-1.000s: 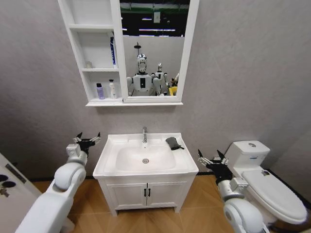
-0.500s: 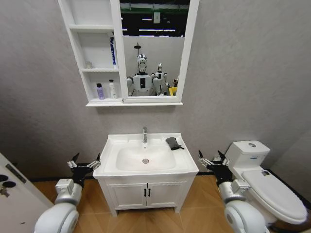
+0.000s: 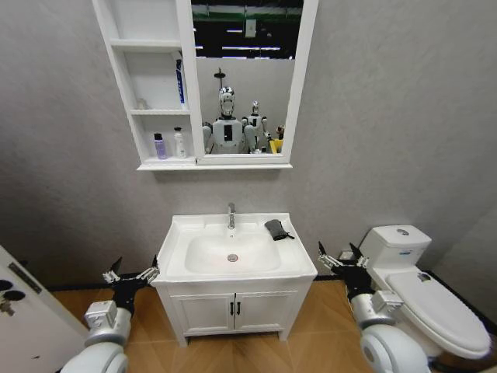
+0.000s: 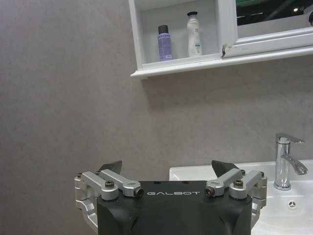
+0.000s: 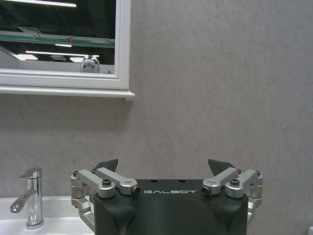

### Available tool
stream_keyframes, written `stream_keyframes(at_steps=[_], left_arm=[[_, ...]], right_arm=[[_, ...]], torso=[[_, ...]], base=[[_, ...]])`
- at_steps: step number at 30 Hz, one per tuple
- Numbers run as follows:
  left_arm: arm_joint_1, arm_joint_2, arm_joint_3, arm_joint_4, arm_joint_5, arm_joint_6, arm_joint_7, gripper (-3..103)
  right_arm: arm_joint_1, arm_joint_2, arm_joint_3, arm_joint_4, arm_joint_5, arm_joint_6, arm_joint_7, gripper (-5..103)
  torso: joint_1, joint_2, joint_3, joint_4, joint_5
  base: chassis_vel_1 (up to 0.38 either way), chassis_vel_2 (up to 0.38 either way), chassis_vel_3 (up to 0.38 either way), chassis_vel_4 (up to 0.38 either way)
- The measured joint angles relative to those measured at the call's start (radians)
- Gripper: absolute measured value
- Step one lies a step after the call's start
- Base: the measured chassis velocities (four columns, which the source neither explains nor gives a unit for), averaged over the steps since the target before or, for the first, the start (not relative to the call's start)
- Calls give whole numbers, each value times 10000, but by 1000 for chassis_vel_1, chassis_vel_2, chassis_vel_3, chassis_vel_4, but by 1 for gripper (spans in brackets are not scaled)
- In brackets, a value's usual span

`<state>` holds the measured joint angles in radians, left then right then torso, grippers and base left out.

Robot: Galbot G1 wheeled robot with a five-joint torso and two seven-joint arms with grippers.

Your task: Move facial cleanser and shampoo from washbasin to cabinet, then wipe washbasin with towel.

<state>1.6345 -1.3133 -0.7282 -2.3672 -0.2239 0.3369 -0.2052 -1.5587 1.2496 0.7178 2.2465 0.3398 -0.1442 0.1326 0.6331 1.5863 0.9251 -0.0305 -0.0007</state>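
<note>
Our left claw (image 3: 130, 273) and right claw (image 3: 342, 256) hang spread, empty, flanking the washbasin (image 3: 177, 273). The towel (image 3: 276, 228) lies bunched on its back-right rim; probably soft, light: we'd pinch its raised fold.

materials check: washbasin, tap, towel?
Washbasin: looks like glazed white ceramic, with a smooth, glossy rim. Tap: polished chrome-look metal, mirror reflections. Towel: soft dark cloth, bunched and matte; the fibre cannot be told. Left gripper and right gripper sit open beside the basin.
</note>
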Motion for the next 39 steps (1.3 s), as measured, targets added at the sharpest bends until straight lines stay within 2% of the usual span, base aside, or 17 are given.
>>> stream_keyframes(at_steps=[17,34,36,38,39], left_arm=[[-45,31,22,44,-30,12,-7,100],[-57,42,31,62,-43,13,-17,100],[-56,42,31,62,-44,13,-17,100],[-56,43,31,62,-44,13,-18,100],[-56,43,31,62,-44,13,-18,100]], right_arm=[[64,111,27,0,-71,16,215,100],[132,165,-161,-262,-302,82,295,100],[247,105,-219,-403,-172,-33,445,100],[695,-222,-292,-918,625,-494,997,100],[695,-222,-292,-918,625,-494,997,100]], torso=[[-1,0,0,0,-1],[10,-5,3,0,-3],[9,-4,3,0,-1],[2,-3,1,1,-3],[2,-3,1,1,-3]], base=[[-2,4,3,-6],[-115,113,128,-125],[-35,46,57,-25],[0,0,0,0],[0,0,0,0]])
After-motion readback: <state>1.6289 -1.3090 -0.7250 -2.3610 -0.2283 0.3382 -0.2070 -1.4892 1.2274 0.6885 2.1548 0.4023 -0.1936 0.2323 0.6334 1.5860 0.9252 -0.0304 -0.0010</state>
